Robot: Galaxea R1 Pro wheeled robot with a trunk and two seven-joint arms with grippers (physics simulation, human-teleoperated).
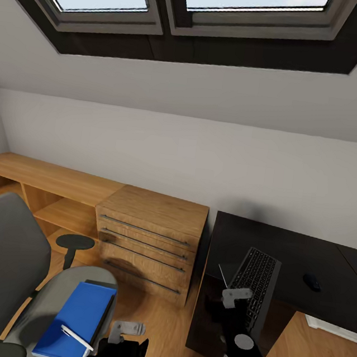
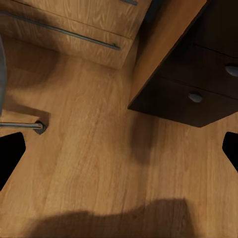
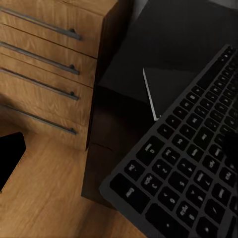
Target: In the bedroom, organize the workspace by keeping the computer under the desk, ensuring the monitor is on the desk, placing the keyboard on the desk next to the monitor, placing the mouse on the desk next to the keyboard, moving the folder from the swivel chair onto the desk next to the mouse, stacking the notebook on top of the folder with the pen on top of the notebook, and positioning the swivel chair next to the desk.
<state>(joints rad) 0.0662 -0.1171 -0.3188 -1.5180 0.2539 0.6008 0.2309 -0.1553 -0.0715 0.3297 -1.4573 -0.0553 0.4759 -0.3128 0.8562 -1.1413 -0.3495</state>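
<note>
Under sloped skylights, my right end effector [image 1: 236,296] is wide open above the keyboard [image 1: 254,284] on the black bench [image 1: 303,257] (mouse [image 1: 312,282] further right). My left end effector [image 1: 125,329] hangs spread wide above wooden floor [image 2: 99,163]; the blue folder [image 1: 78,320] and pen [image 1: 76,337] lie on the swivel chair [image 1: 3,268].

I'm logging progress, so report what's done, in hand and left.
Done: the mouse lies on the desk. In hand: nothing; the keyboard lies on the desk, overhanging its edge. Left: the folder with the pen on it sits on the swivel chair.
</note>
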